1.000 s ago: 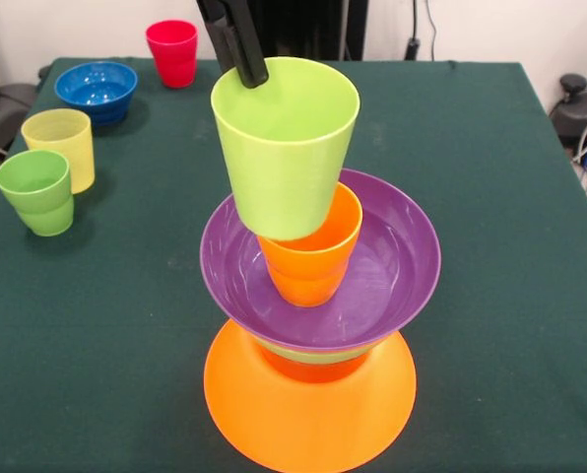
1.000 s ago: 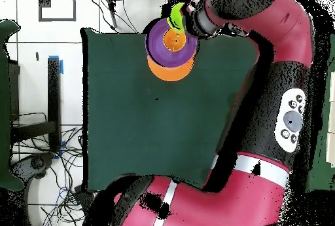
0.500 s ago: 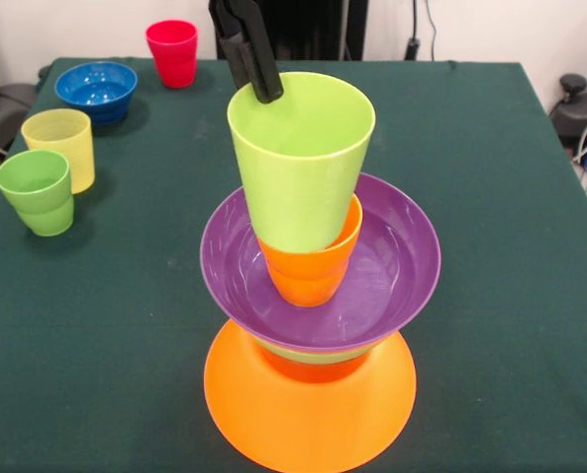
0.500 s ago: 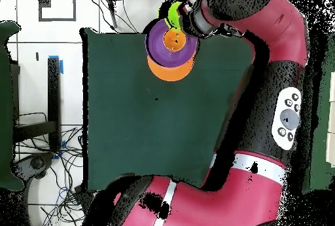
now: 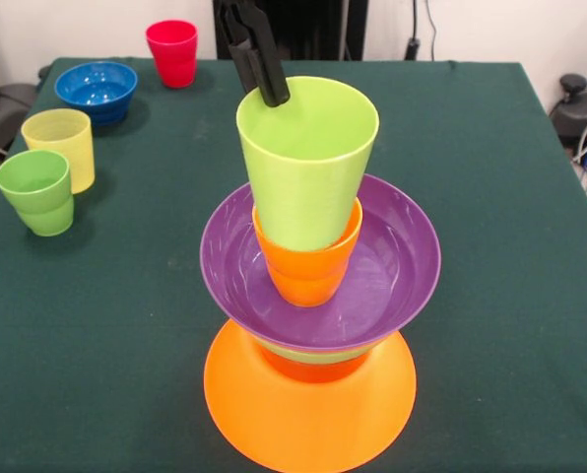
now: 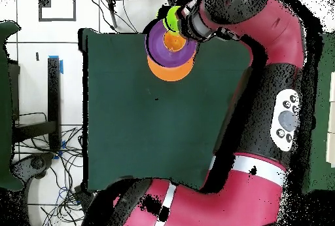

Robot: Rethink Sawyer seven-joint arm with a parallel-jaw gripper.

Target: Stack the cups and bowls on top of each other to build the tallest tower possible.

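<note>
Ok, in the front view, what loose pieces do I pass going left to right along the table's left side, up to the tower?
Green cup → pale yellow cup → blue bowl → red cup → the tower, with the lime green cup above it, held by the gripper.

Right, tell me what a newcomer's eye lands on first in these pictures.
First the tower at the table's front centre: a wide orange bowl upside down as its base, a purple bowl above, an orange cup in that. Next the lime green cup, its bottom held above the orange cup, with the gripper shut on its rim.
</note>
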